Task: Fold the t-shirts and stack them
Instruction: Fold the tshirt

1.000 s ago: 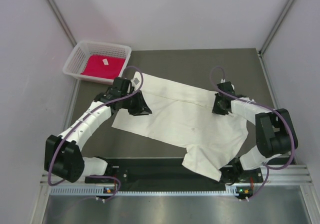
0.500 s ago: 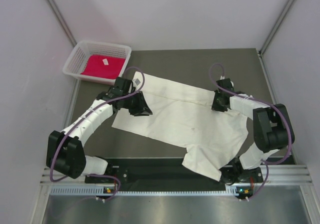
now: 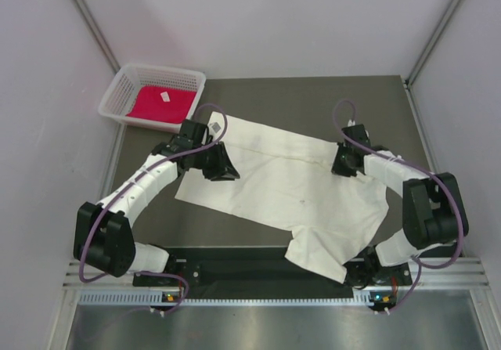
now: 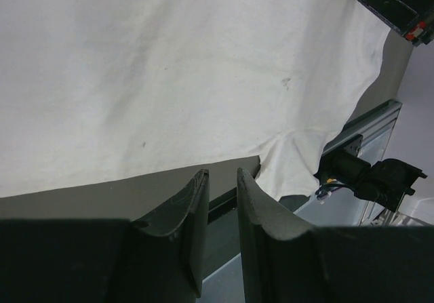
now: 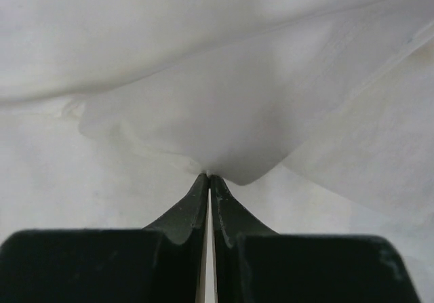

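Observation:
The cream-white t-shirt (image 3: 290,182) lies spread out flat on the dark table (image 3: 297,99). My right gripper (image 3: 344,166) sits at its far right edge. In the right wrist view that gripper (image 5: 208,176) is shut, pinching a small raised fold of the white cloth (image 5: 203,113) at its tips. My left gripper (image 3: 223,170) is over the shirt's left part. Seen from the left wrist, it (image 4: 222,174) stands slightly open with nothing between the fingers, which show against bare table beside the shirt's edge (image 4: 169,79). The red-magenta t-shirt (image 3: 160,103) lies in the basket.
A white mesh basket (image 3: 112,92) stands at the table's far left corner. One corner of the white shirt hangs over the black strip and metal rail (image 3: 258,295) at the near edge. Grey walls close in both sides.
My right gripper has closed its jaws on the white cloth and shifted slightly. The left arm has barely moved.

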Robot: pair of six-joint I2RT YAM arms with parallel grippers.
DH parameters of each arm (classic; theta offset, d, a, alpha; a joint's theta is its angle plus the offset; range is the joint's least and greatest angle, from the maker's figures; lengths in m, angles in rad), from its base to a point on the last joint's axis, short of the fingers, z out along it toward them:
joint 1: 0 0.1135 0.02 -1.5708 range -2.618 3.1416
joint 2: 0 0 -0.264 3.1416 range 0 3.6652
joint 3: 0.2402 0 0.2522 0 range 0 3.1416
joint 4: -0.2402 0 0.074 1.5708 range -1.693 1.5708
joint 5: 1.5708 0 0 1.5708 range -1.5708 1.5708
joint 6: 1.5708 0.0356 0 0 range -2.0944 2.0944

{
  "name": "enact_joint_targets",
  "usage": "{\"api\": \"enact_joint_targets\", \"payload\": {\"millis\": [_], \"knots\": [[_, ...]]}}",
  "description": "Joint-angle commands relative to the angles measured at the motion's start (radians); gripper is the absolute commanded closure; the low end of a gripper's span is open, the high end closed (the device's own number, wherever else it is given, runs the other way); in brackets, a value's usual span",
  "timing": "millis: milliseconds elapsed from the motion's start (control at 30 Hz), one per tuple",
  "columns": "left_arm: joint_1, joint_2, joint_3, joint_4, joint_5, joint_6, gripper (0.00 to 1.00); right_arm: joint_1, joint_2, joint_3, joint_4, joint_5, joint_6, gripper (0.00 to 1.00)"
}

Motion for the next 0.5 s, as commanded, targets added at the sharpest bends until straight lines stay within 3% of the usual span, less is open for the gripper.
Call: {"api": "enact_joint_targets", "payload": {"millis": [0, 467], "knots": [[0.005, 0.003, 0.015, 0.043, 0.019, 0.003, 0.72, -0.006, -0.107, -0.015, -0.039, -0.062, 0.087, 1.0], [0.01, -0.037, -0.038, 0.071, 0.039, -0.012, 0.72, 0.036, -0.268, -0.205, 0.003, -0.22, 0.424, 1.0]]}}
